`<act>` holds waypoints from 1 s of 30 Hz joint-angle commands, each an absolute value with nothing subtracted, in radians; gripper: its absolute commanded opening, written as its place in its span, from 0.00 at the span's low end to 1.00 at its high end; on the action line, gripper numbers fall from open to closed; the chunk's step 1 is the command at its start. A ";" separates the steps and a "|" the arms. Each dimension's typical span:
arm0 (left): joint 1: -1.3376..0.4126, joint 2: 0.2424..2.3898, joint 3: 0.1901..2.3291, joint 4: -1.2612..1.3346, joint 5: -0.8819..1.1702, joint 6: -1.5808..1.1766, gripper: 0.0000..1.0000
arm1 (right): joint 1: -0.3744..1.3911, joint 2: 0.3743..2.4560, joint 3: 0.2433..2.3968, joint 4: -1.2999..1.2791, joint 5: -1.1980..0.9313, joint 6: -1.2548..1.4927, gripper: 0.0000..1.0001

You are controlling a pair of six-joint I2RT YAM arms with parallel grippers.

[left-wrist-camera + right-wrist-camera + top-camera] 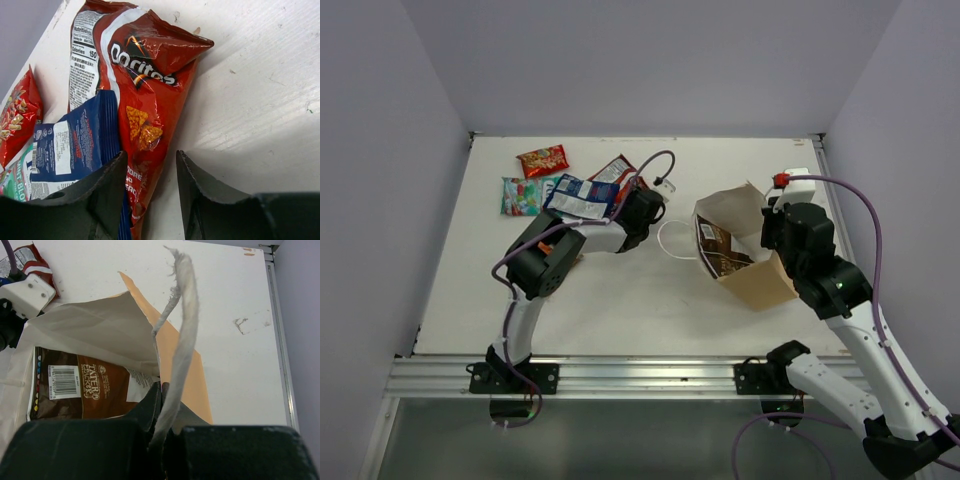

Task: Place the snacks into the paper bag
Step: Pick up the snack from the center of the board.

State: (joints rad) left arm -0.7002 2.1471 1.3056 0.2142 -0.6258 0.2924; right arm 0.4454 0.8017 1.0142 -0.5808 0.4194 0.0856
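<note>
The left pincer stands spread, with the tail of the red Doritos packet between its fingers and the rest stretching toward 12 o'clock on the desk. The right pincer pinches the cord handle, and the paper bag lies at its 10 o'clock.

On the table, snack packets cluster left of the paper bag (one packet inside it).

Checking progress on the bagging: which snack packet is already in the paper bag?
The dark brown packet: it alone lies inside the paper bag; the other packets lie outside it on the table.
</note>
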 commanded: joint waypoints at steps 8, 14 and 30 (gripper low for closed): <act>-0.718 2.206 1.365 0.307 -0.716 0.351 0.34 | 0.453 0.778 1.017 -0.526 0.403 0.094 0.00; -0.715 2.230 1.365 0.319 -0.756 0.368 0.39 | 0.451 0.778 1.015 -0.526 0.396 0.094 0.00; -0.712 2.096 1.417 0.135 -0.714 0.236 0.00 | 0.451 0.781 1.014 -0.526 0.384 0.094 0.00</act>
State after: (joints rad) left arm -0.7139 2.2189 1.3655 0.2005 -0.7578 0.3397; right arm 0.4461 0.7937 1.0073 -0.5766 0.3977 0.0860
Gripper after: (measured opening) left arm 0.008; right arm 0.011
